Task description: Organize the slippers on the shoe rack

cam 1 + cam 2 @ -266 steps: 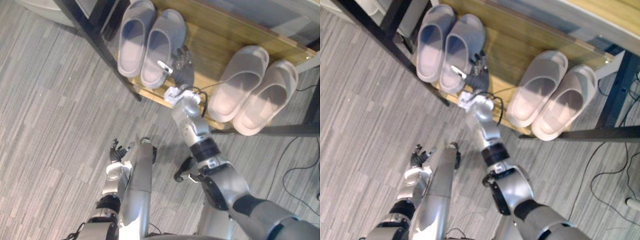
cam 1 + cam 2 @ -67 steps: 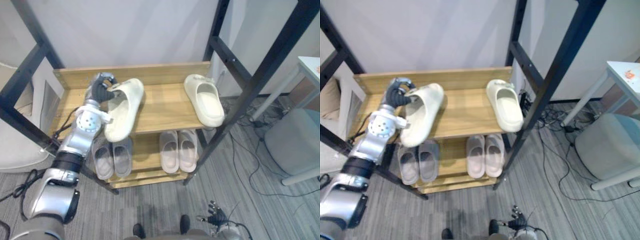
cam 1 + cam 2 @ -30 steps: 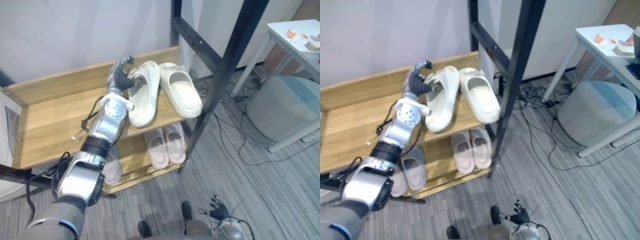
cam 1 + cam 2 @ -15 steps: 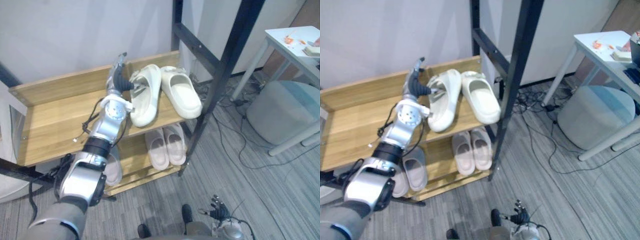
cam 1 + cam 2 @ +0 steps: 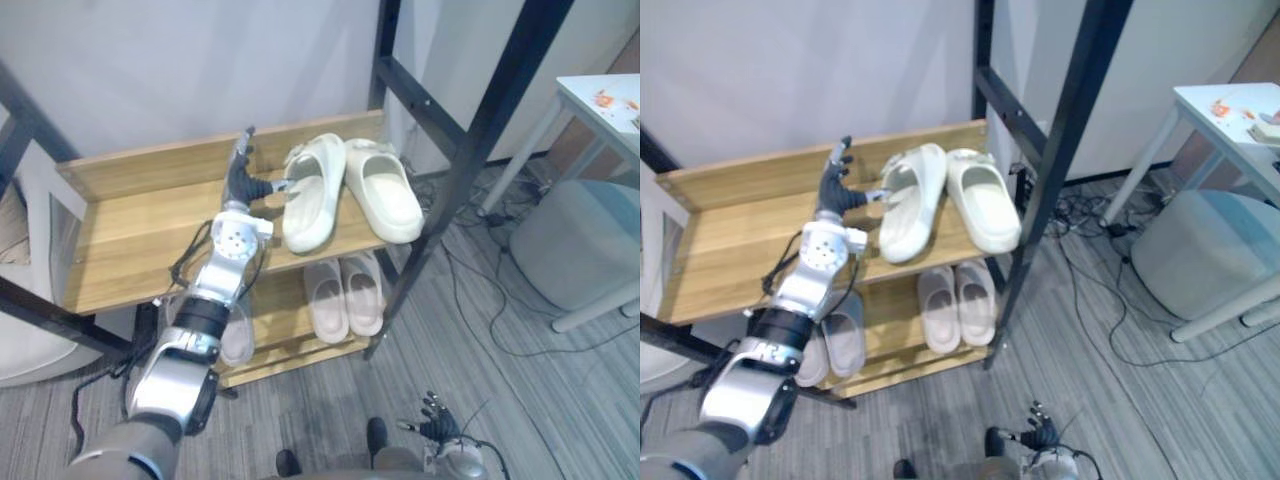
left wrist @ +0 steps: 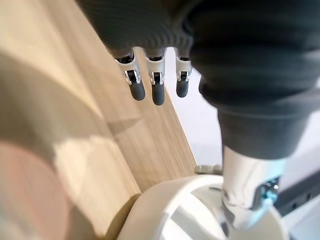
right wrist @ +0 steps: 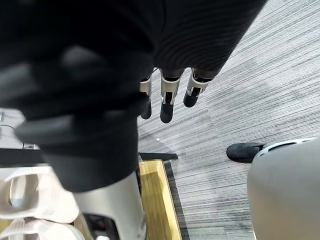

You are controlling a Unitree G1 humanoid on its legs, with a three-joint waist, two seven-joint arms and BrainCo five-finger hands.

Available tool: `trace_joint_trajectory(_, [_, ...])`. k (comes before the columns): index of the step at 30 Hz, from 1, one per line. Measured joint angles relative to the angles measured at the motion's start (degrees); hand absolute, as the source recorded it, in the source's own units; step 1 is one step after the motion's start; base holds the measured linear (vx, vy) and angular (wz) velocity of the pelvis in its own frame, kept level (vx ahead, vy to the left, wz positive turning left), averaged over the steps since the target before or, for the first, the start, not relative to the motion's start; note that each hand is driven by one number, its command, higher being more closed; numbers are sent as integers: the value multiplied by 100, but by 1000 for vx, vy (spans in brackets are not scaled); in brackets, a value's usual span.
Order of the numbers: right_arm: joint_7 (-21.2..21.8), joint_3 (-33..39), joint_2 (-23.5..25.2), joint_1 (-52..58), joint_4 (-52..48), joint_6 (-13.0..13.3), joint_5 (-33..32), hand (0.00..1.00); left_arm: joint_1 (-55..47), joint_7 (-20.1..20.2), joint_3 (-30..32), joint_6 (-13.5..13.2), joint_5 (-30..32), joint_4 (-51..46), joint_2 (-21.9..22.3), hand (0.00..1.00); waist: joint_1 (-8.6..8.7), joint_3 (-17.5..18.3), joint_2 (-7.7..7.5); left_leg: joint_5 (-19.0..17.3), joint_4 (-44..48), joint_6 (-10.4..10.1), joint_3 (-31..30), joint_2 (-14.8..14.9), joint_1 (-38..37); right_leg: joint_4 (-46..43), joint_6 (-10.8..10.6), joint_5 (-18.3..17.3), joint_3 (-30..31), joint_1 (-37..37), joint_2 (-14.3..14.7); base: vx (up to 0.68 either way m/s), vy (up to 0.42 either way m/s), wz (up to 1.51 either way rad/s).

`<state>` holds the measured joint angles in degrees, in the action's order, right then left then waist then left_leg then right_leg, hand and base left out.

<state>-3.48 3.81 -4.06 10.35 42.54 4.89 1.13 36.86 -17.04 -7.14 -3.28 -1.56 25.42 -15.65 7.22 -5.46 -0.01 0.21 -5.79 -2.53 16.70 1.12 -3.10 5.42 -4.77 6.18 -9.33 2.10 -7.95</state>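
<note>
My left hand (image 5: 242,180) is up at the upper centre of the left eye view, over the top wooden shelf of the shoe rack (image 5: 140,230). Its fingers (image 6: 157,93) are straight and spread loosely, holding nothing, and my thumb reaches out sideways toward the left cream slipper (image 5: 312,195); I cannot tell whether the tip touches its edge. That slipper lies just right of my hand on the top shelf, tipped a little onto its side, its toe end meeting the right cream slipper (image 5: 383,195), which sits flat beside it near the rack's black post. Both point toward the back of the shelf. On the lower shelf, under the cream ones, a pink pair (image 5: 346,296) stands side by side, and to its left a grey pair (image 5: 835,340) is partly hidden behind my forearm. My right hand (image 5: 433,430) hangs low at the bottom of the frame, right of centre, over the grey carpet (image 5: 480,400), its fingers relaxed and apart, empty. A grey stool (image 5: 575,250) and a white table (image 5: 605,100) stand at the right edge.
</note>
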Motion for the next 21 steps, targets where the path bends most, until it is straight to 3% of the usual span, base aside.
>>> trace_joint_trajectory(4, [1, -4, -1, 1, 8, -46, 0, 0, -474, 163, -163, -147, -886, -528, 78, 0, -47, 3, -5, 1, 1, 2, -78, -3, -1, -22, -21, -16, -81, -45, -4, -1, -26, 8])
trace_joint_trajectory(13, [4, -236, -30, -26, 111, -136, 1, 0, -1041, 540, -756, -201, -2352, -999, 110, 0, -101, 72, -109, 6, 42, 9, -258, -13, -23, -9, -48, -63, -265, -183, -41, -25, -28, 11])
trace_joint_trajectory(21, [4, -425, -66, -22, 113, -157, 0, 0, -1187, 688, -1241, -214, -2787, -1225, 124, 0, -112, 114, -140, 5, 41, 9, -280, -1, -59, 8, -55, -85, -303, -228, -59, -32, -20, 2])
